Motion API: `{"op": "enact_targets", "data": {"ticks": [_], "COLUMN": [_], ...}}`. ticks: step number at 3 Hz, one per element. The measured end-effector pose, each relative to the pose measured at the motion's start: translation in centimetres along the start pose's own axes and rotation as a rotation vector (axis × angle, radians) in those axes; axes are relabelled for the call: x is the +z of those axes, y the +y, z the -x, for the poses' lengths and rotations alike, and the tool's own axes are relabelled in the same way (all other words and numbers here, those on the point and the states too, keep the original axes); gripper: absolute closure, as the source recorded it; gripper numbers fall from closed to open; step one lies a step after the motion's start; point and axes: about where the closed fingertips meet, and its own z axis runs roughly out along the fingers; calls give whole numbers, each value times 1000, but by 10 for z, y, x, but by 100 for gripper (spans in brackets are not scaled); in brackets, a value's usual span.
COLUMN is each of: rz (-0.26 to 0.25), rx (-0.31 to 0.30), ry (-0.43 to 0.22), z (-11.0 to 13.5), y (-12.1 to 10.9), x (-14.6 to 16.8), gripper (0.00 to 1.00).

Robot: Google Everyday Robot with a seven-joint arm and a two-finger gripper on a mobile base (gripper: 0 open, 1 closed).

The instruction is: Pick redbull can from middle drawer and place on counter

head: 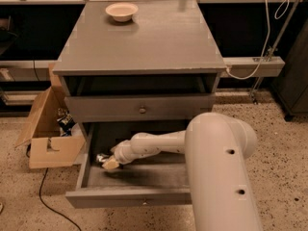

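The middle drawer (pixel 130 197) is pulled open below the shut drawer front (pixel 142 109). The redbull can (pixel 100 158) lies at the drawer's left side, only its small shiny end showing. My gripper (pixel 110 163) is down inside the drawer at the end of the white arm, right against the can, covering most of it. I cannot tell whether it holds the can. The grey counter (pixel 144 42) is the top slab of the cabinet, above the drawers.
A cream bowl (pixel 121 11) stands at the counter's back left. An open cardboard box (pixel 48 134) with clutter sits on the speckled floor left of the cabinet, with a cable beside it. My large white arm body (pixel 221 172) fills the lower right.
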Motion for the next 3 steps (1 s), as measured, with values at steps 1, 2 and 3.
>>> {"op": "enact_targets", "data": {"ticks": [1, 2, 3], "rz": [23, 37, 61], "rx": [-18, -42, -91], "ry": [10, 17, -7], "z": [3, 6, 13], "y": [3, 7, 16], "x": [16, 20, -1], "gripper": [61, 85, 100]}}
